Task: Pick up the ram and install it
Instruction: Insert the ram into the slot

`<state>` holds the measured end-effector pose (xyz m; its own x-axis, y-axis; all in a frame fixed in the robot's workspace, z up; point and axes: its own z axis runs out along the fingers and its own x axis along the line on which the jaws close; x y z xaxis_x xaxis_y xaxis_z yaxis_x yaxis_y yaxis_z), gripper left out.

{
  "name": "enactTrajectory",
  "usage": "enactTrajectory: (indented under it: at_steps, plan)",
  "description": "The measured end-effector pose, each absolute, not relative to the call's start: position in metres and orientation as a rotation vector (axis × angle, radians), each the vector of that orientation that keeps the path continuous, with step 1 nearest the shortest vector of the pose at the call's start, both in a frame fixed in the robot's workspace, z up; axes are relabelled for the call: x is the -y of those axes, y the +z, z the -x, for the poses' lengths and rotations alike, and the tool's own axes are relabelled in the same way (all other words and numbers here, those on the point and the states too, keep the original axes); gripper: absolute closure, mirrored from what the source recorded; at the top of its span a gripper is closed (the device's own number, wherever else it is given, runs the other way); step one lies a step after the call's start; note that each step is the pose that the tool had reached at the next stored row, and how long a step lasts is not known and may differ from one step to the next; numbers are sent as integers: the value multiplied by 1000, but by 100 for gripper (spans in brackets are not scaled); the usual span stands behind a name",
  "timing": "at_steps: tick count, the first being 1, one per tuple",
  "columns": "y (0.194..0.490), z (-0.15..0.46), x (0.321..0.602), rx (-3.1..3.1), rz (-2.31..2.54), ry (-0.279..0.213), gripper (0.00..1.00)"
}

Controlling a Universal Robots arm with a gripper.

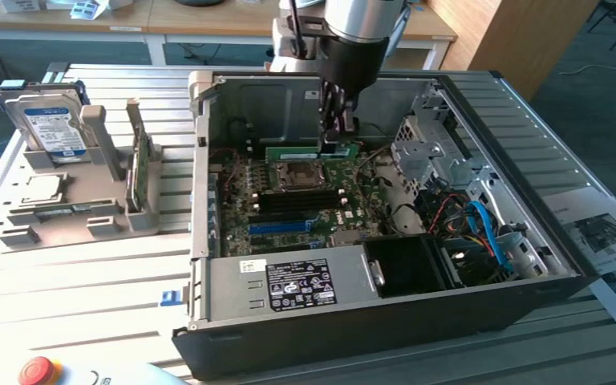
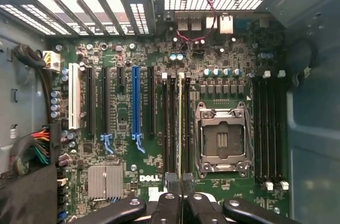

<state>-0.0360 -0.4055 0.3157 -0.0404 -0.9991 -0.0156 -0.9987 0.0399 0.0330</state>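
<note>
Inside the open black sheet-steel case [image 1: 394, 329], the flat green motherboard [image 1: 286, 212] carries a square, metal-framed processor socket [image 1: 292, 175]. Just on the near side of it, the thin green ram [image 1: 305, 150] is held in the air on edge over long black slots. The gripper [image 1: 338, 138] pinches it between 2 narrow black fingers [image 2: 171, 181]. It is not seated.

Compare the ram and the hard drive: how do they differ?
The ram is a thin green stick; the hard drive is a boxy silver block with a blue label. The ram is clamped in the gripper inside the case, over the motherboard; the hard drive stands in the grey rack outside, at the exterior view's left. Both are on edge.
</note>
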Motion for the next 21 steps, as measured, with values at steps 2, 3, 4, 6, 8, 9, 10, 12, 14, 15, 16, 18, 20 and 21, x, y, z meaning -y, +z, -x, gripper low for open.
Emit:
enactTrajectory:
  at_steps: [2, 3, 4, 6, 8, 9, 10, 12, 14, 15, 16, 18, 20, 21]
  plan:
    - [312, 36, 405, 2257, -2168, -54, 88]
    - [310, 36, 405, 2257, -2168, -54, 88]
    - [309, 36, 405, 2257, -2168, -54, 88]
    - [305, 36, 405, 2257, -2168, -54, 88]
    - [301, 36, 405, 2257, -2168, -53, 88]
    - [299, 36, 405, 2257, -2168, -53, 88]
    - [298, 36, 405, 2256, -2168, -53, 88]
    - [294, 36, 405, 2257, -2168, -53, 88]
    - [290, 36, 405, 2257, -2168, -53, 88]
    - [288, 36, 405, 2256, -2168, -53, 88]
    - [287, 36, 405, 2257, -2168, -53, 88]
    - [283, 36, 405, 2256, -2168, -53, 88]
    - [279, 36, 405, 2257, -2168, -53, 88]
    - [278, 36, 405, 2256, -2168, -53, 88]
